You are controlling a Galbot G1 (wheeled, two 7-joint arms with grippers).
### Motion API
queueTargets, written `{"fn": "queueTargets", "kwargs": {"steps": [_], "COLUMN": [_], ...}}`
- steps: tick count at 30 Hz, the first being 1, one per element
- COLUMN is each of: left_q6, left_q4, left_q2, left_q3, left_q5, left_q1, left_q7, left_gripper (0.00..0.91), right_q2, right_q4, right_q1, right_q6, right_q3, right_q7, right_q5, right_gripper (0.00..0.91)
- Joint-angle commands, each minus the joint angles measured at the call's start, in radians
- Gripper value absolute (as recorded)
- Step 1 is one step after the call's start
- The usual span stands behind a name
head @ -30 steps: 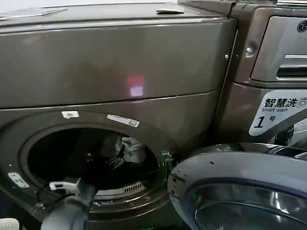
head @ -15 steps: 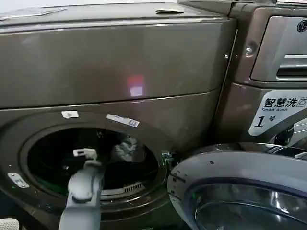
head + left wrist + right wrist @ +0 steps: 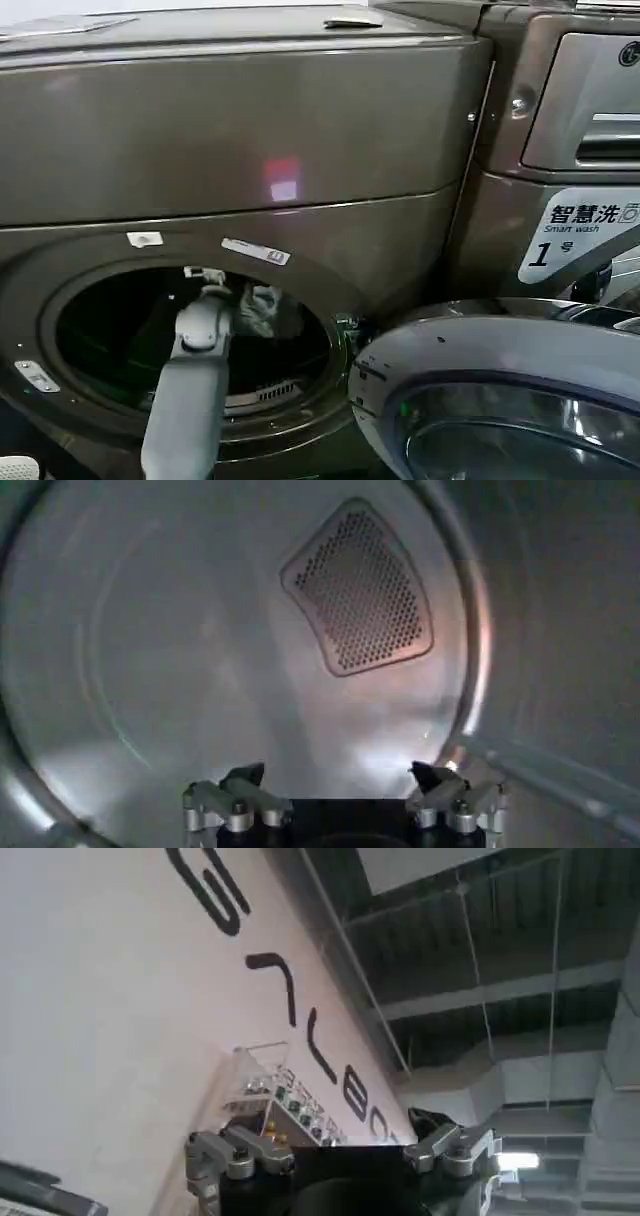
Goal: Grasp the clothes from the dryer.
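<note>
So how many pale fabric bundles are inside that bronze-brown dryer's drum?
1: pale grey-white fabric bundle at the back of the bronze-brown dryer drum, beside the left gripper. Others may be hidden.

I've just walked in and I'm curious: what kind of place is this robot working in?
Probably a laundry area inside a large hall. Two bronze-brown front-load machines stand side by side, the dryer with its door open, and the right wrist view shows high ceiling ducts.

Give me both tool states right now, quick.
Left tool: open, empty, inside the dryer drum.
Right tool: open, empty, pointing up at the ceiling.
</note>
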Motion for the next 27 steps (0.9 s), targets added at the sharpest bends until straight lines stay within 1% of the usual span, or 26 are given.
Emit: {"fn": "queueTargets", "kwargs": {"steps": [1,4,7,11,13,15,19,20,21,24,26,27], "left_q6": [-0.058,-0.066,-0.098,-0.101,-0.092,-0.053,-0.055,-0.063,-0.09,-0.138,-0.226,-0.247], "left_q4": [0.388,0.476,0.571,0.686,0.74,0.775,0.853,0.873,0.911,0.958,1.006,1.019], "left_q2": [-0.006,-0.007,-0.01,-0.012,-0.008,-0.001,0.019,0.024,0.027,0.042,0.054,0.059], "left_q3": [0.012,0.014,0.006,-0.006,0.002,0.025,0.083,0.102,0.124,0.169,0.216,0.231], "left_q5": [0.013,0.015,0.042,0.073,0.1,0.13,0.277,0.308,0.358,0.406,0.482,0.502], "left_q1": [-0.276,-0.328,-0.374,-0.434,-0.476,-0.498,-0.55,-0.561,-0.58,-0.614,-0.637,-0.645], "left_q7": [-0.009,0.001,0.016,0.058,0.11,0.21,0.402,0.443,0.5,0.609,0.678,0.69], "left_gripper": [0.907,0.907,0.907,0.907,0.907,0.907,0.907,0.907,0.907,0.907,0.907,0.907], "right_q2": [-0.001,-0.003,-0.005,-0.004,-0.004,-0.003,-0.003,-0.002,-0.001,-0.001,-0.002,-0.002], "right_q4": [-0.001,-0.003,-0.005,-0.004,-0.004,-0.007,-0.009,-0.008,-0.006,-0.005,-0.007,-0.008], "right_q1": [0.001,0.002,0.002,0.009,0.011,0.013,0.016,0.018,0.021,0.024,0.025,0.025], "right_q6": [0.001,0.003,0.004,0.006,0.006,0.008,0.01,0.01,0.01,0.012,0.014,0.016], "right_q3": [0.004,0.005,0.006,0.001,-0.002,-0.004,-0.009,-0.011,-0.014,-0.019,-0.02,-0.02], "right_q7": [-0.001,-0.001,-0.002,-0.003,-0.002,-0.005,-0.007,-0.008,-0.008,-0.01,-0.01,-0.01], "right_q5": [0.0,0.001,0.0,0.0,0.0,-0.002,-0.003,-0.003,-0.003,-0.004,-0.004,-0.004], "right_gripper": [0.907,0.907,0.907,0.907,0.907,0.907,0.907,0.907,0.907,0.907,0.907,0.907]}}
